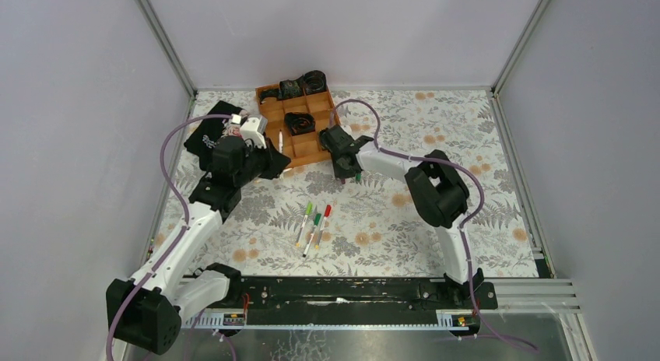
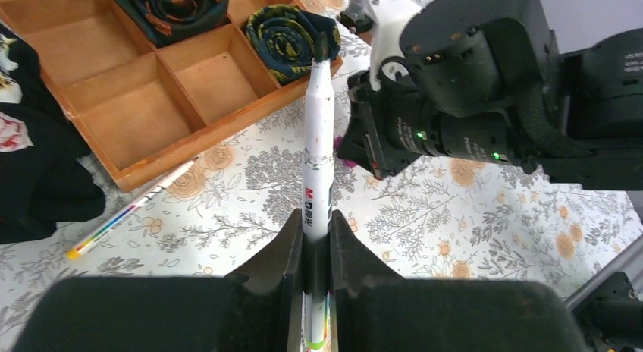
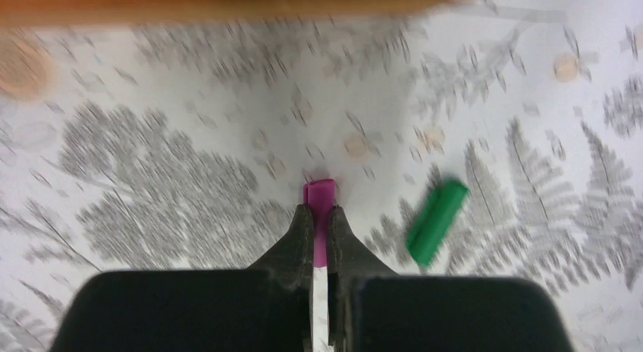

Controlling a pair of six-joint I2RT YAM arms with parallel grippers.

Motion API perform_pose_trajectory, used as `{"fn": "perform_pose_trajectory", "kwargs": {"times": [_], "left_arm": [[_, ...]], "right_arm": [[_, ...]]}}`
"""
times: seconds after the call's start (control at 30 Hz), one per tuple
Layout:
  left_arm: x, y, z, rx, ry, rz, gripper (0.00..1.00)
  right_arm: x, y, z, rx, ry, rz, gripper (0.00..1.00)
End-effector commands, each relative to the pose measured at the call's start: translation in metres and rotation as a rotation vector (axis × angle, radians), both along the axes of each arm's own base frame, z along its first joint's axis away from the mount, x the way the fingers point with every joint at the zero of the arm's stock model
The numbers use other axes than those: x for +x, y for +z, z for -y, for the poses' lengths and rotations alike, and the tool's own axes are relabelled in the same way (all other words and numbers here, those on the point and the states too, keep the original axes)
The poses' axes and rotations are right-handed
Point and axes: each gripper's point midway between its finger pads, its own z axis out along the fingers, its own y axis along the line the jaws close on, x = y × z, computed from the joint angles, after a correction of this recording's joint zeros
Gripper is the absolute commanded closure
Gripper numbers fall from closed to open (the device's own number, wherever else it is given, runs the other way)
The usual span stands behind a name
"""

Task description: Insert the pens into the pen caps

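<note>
My left gripper is shut on a white pen, which points away from it with its dark tip toward the wooden tray. My right gripper is shut on a magenta pen cap, low over the patterned table and close to the tray's front edge. A dark green pen cap lies loose on the table just right of that gripper. Another pen with a yellow end lies by the tray. Three pens with green and red ends lie side by side mid-table.
The wooden tray at the back holds dark coiled items. A black cloth lies left of the tray, under my left arm. The right arm's body fills the right of the left wrist view.
</note>
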Motion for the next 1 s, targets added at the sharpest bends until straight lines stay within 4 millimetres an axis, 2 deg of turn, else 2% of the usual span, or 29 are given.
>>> {"fn": "perform_pose_trajectory", "kwargs": {"times": [0.0,0.13,0.17,0.43,0.57,0.67,0.73,0.97], "left_arm": [[-0.007,0.011,0.017,-0.062,-0.061,0.037,1.00],[-0.014,0.017,0.032,-0.101,-0.127,0.047,1.00],[-0.017,0.018,0.037,-0.116,-0.148,0.045,1.00],[-0.049,0.035,0.070,-0.216,-0.351,0.097,1.00],[-0.061,0.042,0.079,-0.247,-0.427,0.123,1.00],[-0.066,0.044,0.083,-0.260,-0.456,0.126,1.00],[-0.067,0.042,0.085,-0.262,-0.466,0.119,1.00],[-0.067,0.040,0.088,-0.263,-0.477,0.107,1.00]], "right_arm": [[-0.029,0.034,0.012,0.064,0.018,-0.036,1.00],[-0.038,0.092,0.000,0.242,0.040,0.037,1.00],[-0.041,0.115,-0.004,0.305,0.046,0.074,1.00],[-0.052,0.248,-0.023,0.727,0.098,0.351,1.00],[-0.057,0.303,-0.032,0.912,0.140,0.461,1.00],[-0.061,0.333,-0.040,1.023,0.190,0.514,1.00],[-0.064,0.344,-0.045,1.061,0.222,0.529,1.00],[-0.069,0.352,-0.054,1.110,0.272,0.534,1.00]]}}
